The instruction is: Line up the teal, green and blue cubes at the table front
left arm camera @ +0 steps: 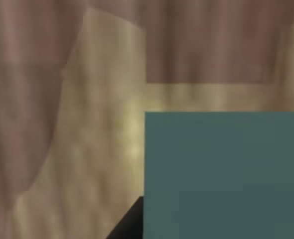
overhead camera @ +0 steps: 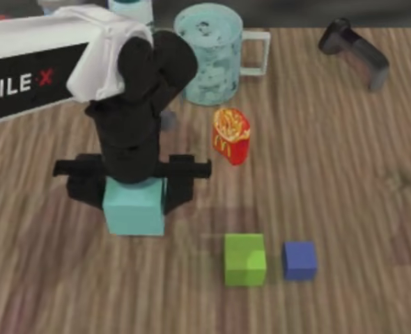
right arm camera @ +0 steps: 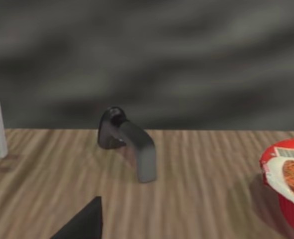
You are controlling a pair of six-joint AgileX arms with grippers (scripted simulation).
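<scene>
The large pale teal cube point(overhead camera: 134, 209) sits left of centre, between the black fingers of my left gripper point(overhead camera: 133, 189), which is shut on its two sides. In the left wrist view the teal cube point(left arm camera: 225, 174) fills the lower part, with one dark finger point(left arm camera: 129, 224) against its edge. The lime green cube point(overhead camera: 244, 259) and the small dark blue cube point(overhead camera: 299, 260) rest side by side on the wood-grain table point(overhead camera: 345, 174) near its front edge, right of the teal cube. My right arm is outside the top view; its wrist view shows only one dark fingertip point(right arm camera: 84, 224).
A teal speckled mug point(overhead camera: 209, 52) with a white handle stands at the back. A red fries carton point(overhead camera: 231, 135) sits in front of it. A dark handheld scanner point(overhead camera: 354, 52) lies at the back right. A red noodle cup point(right arm camera: 289, 179) shows in the right wrist view.
</scene>
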